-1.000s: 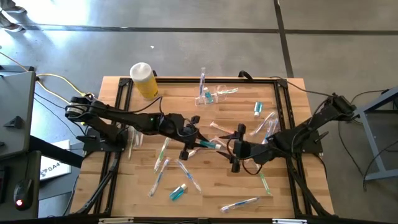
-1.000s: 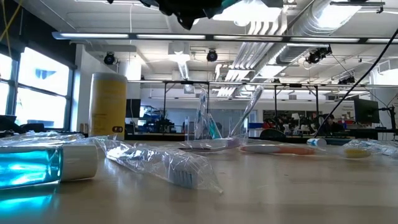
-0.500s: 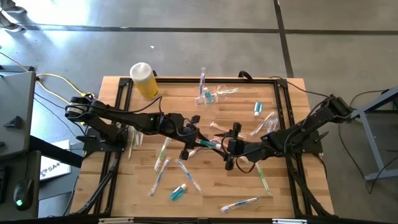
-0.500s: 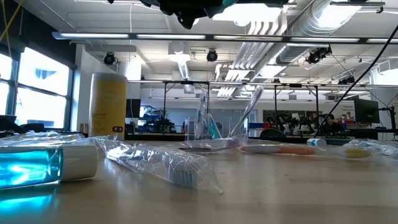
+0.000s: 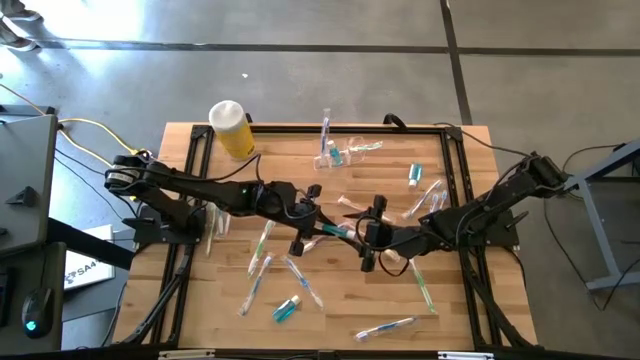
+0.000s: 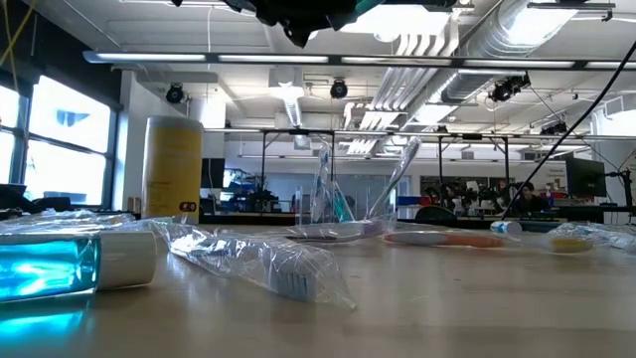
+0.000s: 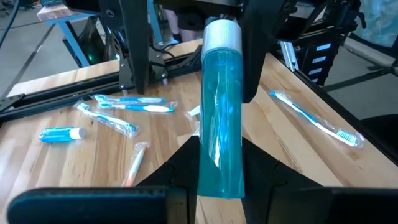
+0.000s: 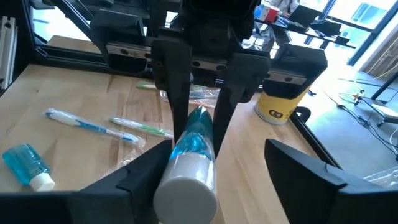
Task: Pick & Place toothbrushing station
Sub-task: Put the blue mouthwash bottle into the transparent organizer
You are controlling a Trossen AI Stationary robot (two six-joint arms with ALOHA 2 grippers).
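My right tool [image 5: 366, 236] has slid in toward my left tool [image 5: 318, 228], which grips the teal tube [image 7: 219, 127] mid-air, cap between my right's open fingers for handover.

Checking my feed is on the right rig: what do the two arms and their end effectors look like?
Both arms are dark, slim and jointed. The left end effector and right end effector each carry two flat black fingers on a crossbar. Dark cables loop beside the right wrist; a yellow cable trails from the left arm's base.
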